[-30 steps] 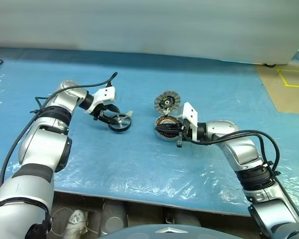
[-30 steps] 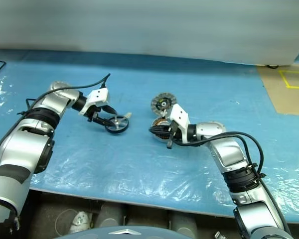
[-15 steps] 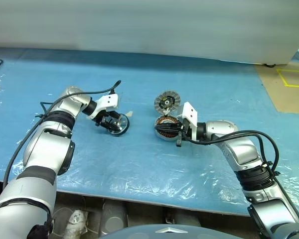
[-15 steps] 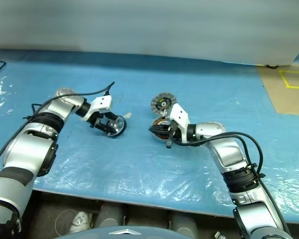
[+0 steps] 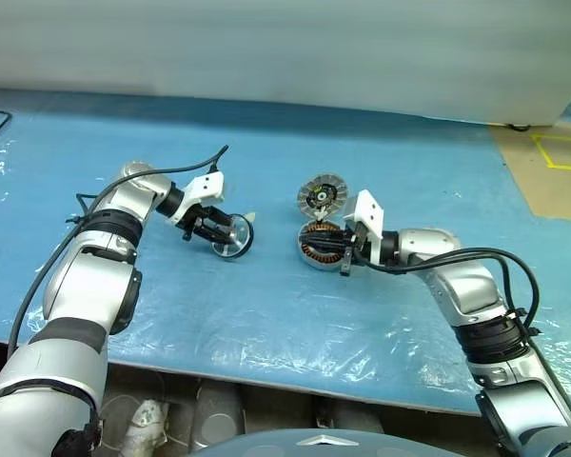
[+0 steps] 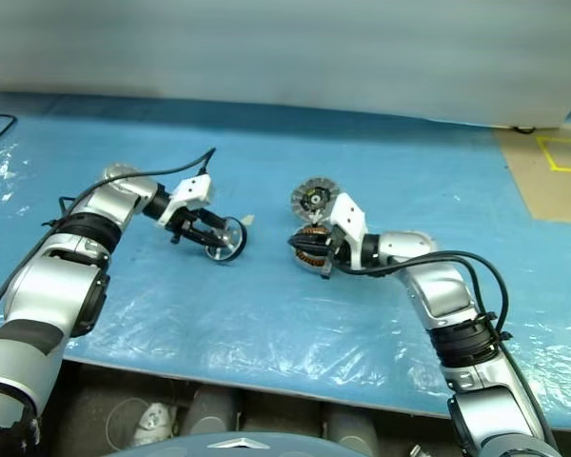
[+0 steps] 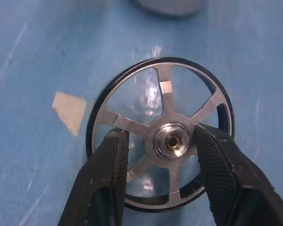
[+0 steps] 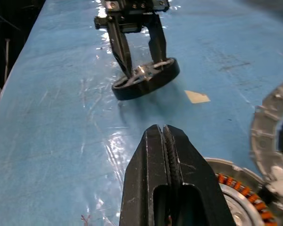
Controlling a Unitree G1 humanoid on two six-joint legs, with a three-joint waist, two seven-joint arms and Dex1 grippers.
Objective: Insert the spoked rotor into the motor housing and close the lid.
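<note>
Silver spoked rotor (image 7: 162, 136) now tilted up (left tool (image 7: 164, 155) narrowed).

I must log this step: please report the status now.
Left pincer astride spoked wheel's hub, wheel tilted above blue sheet. Right pincer shut, empty, over coil cup. Ribbed lid behind cup.

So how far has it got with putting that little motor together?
Early days; nothing is assembled yet. In hand: the left gripper has its jaws through the spoked rotor, either side of its hub, held tilted clear of the blue table. The right gripper, jaws shut, rests at the motor housing, which holds no rotor. Left: seat the rotor, then fit the lid lying beyond it.
</note>
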